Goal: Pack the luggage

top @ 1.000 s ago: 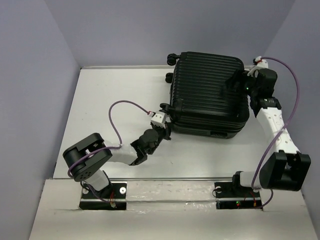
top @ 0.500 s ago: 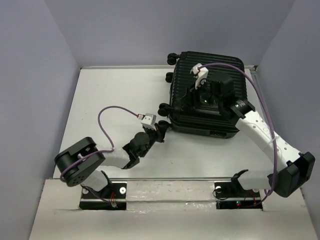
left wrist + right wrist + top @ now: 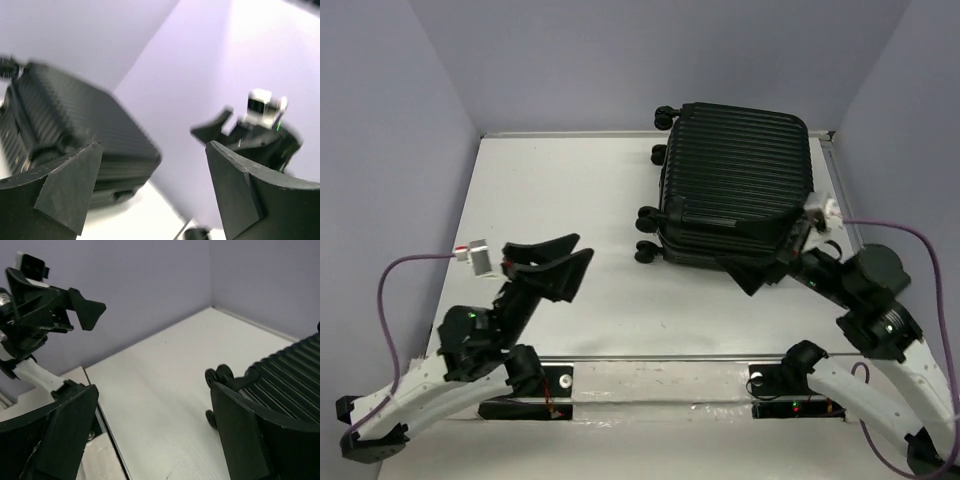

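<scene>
The luggage [image 3: 735, 185] is a black ribbed hard-shell suitcase lying flat and closed at the back right of the white table, its caster wheels [image 3: 647, 218] facing left. My left gripper [image 3: 582, 248] hangs open over the near left of the table, well apart from the suitcase and pointing toward it. In the left wrist view, the luggage [image 3: 75, 120] shows blurred beyond the open left gripper [image 3: 153, 145]. My right gripper [image 3: 735, 277] is open just off the suitcase's front edge, holding nothing. The right wrist view shows the open right gripper [image 3: 154, 390] over bare table, with the luggage [image 3: 295, 370] at right.
Purple walls enclose the table on the left, back and right. A metal rail [image 3: 660, 358] runs along the near edge above the arm bases. The left arm [image 3: 40, 310] shows in the right wrist view, and its purple cable [image 3: 415, 262] loops out to the left.
Both arms have drawn back from the luggage toward the near edge. The left gripper left the suitcase's front-left corner and opened wide. The right gripper came off the lid and now stands wide.
</scene>
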You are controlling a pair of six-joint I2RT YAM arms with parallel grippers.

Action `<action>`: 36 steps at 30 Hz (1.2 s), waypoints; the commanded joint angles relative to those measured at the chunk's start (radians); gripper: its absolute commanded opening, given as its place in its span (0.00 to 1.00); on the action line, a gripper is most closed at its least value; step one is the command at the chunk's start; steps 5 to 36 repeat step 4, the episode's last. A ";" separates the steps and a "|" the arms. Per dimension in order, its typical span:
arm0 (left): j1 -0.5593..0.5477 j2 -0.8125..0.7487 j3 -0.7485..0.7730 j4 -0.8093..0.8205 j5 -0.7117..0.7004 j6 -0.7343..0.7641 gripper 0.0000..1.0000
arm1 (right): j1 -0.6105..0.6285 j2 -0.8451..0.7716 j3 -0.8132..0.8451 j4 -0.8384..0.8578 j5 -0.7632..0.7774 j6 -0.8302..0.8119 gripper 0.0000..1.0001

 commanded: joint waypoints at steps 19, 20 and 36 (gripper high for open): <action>-0.002 -0.089 0.187 -0.380 -0.023 0.000 0.99 | 0.004 -0.212 -0.059 0.064 0.059 0.098 1.00; -0.002 -0.089 0.187 -0.380 -0.023 0.000 0.99 | 0.004 -0.212 -0.059 0.064 0.059 0.098 1.00; -0.002 -0.089 0.187 -0.380 -0.023 0.000 0.99 | 0.004 -0.212 -0.059 0.064 0.059 0.098 1.00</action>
